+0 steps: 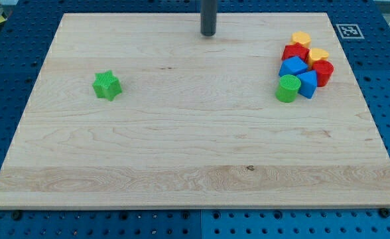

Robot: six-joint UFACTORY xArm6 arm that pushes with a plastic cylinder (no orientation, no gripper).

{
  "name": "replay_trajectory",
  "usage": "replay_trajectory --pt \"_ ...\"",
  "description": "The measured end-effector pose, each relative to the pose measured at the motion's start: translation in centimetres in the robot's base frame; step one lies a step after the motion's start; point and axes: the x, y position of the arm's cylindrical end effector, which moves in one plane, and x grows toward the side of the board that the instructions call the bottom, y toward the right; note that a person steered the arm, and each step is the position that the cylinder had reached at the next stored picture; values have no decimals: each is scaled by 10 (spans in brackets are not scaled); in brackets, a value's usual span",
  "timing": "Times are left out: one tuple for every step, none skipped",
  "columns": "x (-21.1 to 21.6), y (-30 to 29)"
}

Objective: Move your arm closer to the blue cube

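Note:
My tip [209, 34] is at the view's top centre, near the far edge of the wooden board [182, 153]. A cluster of blocks sits at the view's upper right. In it, a blue triangular block lies at the lower right, next to a green cylinder [288, 88]. A blue cube [292, 66] lies just above the cylinder. Around them are a red block [294, 52], a red cylinder [323, 72], and two yellow-orange blocks [301, 38] [318, 54]. My tip is well to the left of the cluster and touches no block.
A green star-shaped block [107, 85] sits alone at the view's left. A black and white marker tag [348, 30] is at the board's top right corner. A blue pegboard table [387, 99] surrounds the board.

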Motion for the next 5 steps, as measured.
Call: replay_trajectory --pt "-1 35" --pt "-1 66" --pt "-1 72" --pt "4 88" --pt "7 97"
